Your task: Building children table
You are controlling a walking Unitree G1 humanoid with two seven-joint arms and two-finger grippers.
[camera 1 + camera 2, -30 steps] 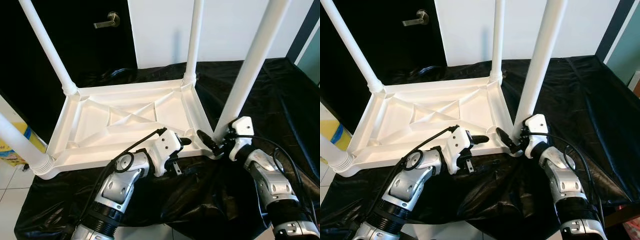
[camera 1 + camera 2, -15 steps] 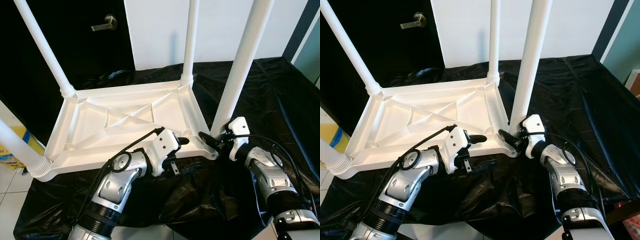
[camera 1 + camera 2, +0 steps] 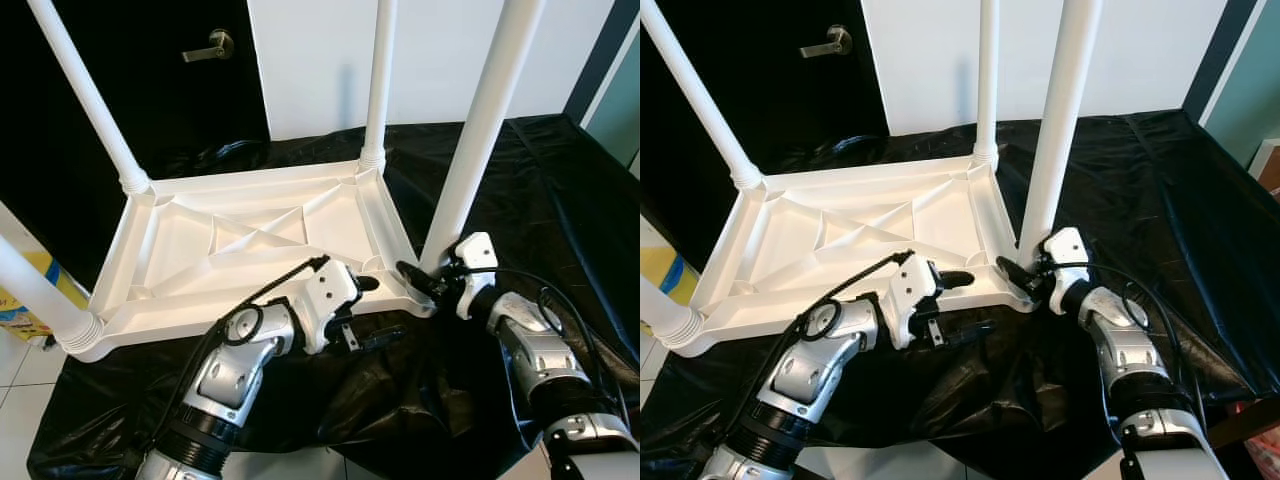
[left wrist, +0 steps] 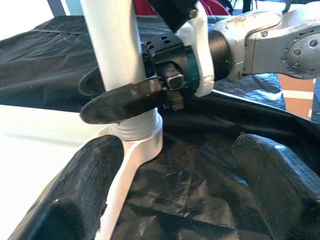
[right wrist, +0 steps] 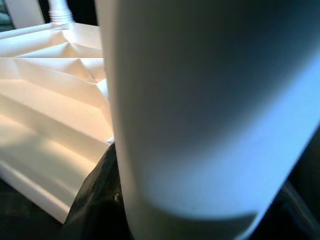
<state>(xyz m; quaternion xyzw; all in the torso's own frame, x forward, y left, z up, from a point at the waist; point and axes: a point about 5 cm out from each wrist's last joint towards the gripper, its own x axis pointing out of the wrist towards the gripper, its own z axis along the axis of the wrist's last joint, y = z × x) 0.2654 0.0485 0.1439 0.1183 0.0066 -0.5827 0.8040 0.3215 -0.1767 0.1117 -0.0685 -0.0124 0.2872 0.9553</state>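
**Right gripper on near-right leg base, left gripper spread at tabletop edge**

Right gripper (image 3: 420, 283) clamped around the bottom of the tall white plastic tube leg (image 3: 478, 150), just above its ribbed collar; left wrist view shows one black finger (image 4: 125, 100) lying across the front of the leg, the other behind it; right wrist view is close on the same leg, tabletop ribs beside it; left gripper (image 3: 365, 312) spread apart, grasping nothing; one finger over the near rim of the upturned white ribbed plastic tabletop (image 3: 250, 240), the other lower, over the black plastic sheet (image 3: 560, 200); rim contact cannot be told.

Tabletop lies underside up on the black sheet, in front of the robot; four legs stand in the corner sockets: far-right leg (image 3: 378, 80), far-left leg (image 3: 90, 100), near-left leg (image 3: 35, 290), and the held one at near-right; dark door with metal lever handle (image 3: 210, 45) behind; white wall to its right.

Handling, as a guess: hollow moulded plastic, light, stiff, smooth and fairly slippery; long legs give leverage, so a push high up could tip or slide the whole piece on the slick sheet; best hold low on the leg near the collar, as now, with the rim steadied from the other side; likely step is seating or twisting this leg home.
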